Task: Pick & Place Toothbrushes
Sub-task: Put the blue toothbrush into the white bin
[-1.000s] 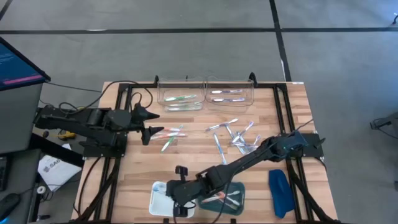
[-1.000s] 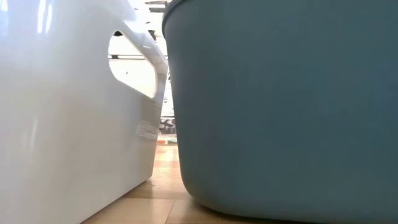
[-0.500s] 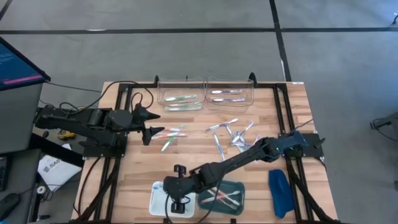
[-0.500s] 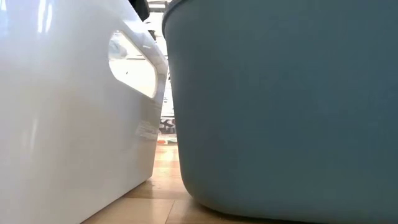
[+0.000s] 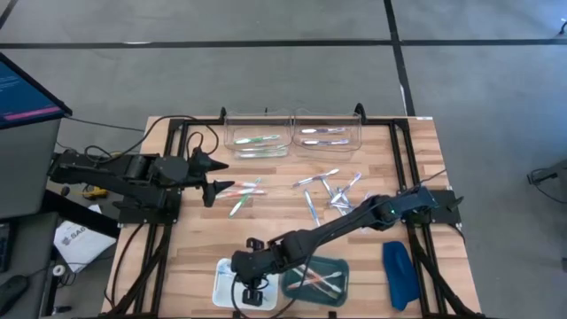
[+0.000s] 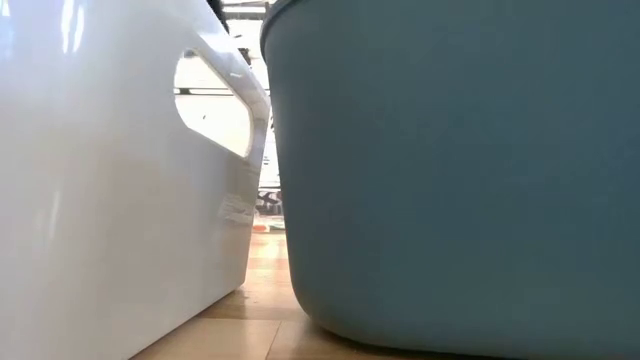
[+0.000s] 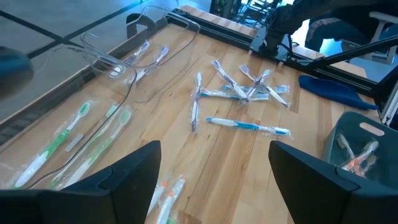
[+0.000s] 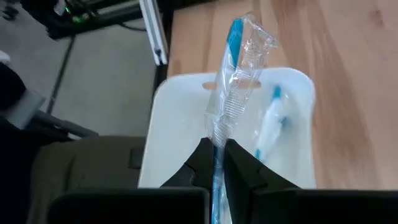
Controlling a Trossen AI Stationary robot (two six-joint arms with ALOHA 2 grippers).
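R gripper [image 8: 214, 163] pinching clear-wrapped blue toothbrush [image 8: 235, 81], poised over white bin [image 8: 186, 124] at counter's [image 5: 266, 230] near edge; one blue brush [image 8: 271, 121] already lying inside. Teal bin [image 5: 312, 279] just beside, holding pink/orange brushes [image 5: 317, 282]. L gripper [image 7: 214, 171] spread wide, empty, hovering over pink/green wrapped brushes [image 5: 241, 193] on L side of counter. Loose pile of blue/silvery brushes [image 5: 335, 195] mid-counter, more in two clear trays [image 5: 292, 133] at far edge. Dark-blue oblong thing [image 5: 398, 275] on R, not part of job.

Risks, judged from here:
- Hold is low on the brush, wrapper standing tall and floppy above fingers; release from height likely to tip it over the rim, maybe off counter edge onto floor.
- Wrapper slick, could slip or cling to finger pads on release, dragging brush out as arm lifts.
- R arm stretched diagonally across counter, passing close by loose pile; careless retreat could sweep brushes.
- Bins touching or nearly so; sideways drift = wrong-colour bin.
- Low view blocked by bin walls, no help checking drop.
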